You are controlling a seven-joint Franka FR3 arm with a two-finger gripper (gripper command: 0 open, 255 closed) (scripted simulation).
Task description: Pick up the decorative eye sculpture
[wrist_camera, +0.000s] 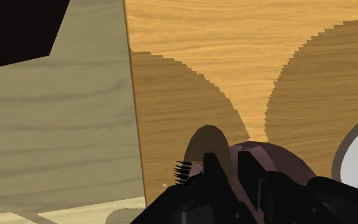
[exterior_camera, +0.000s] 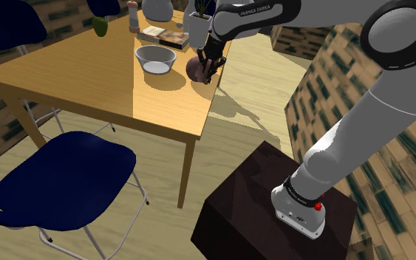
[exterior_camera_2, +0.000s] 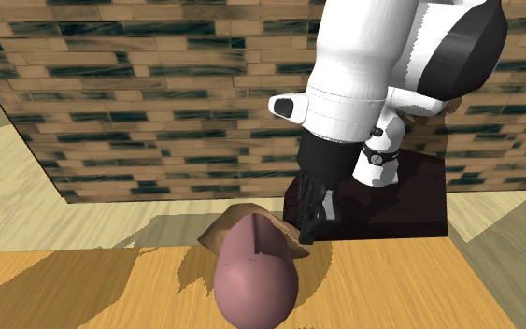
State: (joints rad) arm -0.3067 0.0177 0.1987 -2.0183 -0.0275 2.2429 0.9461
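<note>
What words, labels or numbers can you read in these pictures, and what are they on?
"FRANKA EMIKA": white letters on the arm's dark forearm band, shoulder view.
Lettering on the arm's base collar: too small to read.
No other text can be read.

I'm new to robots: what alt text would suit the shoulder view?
A white arm reaches from its dark stand to a wooden table, its black gripper down at a brownish-purple sculpture near the table's edge. A grey bowl sits beside the sculpture, and a blue chair stands in the foreground.
</note>
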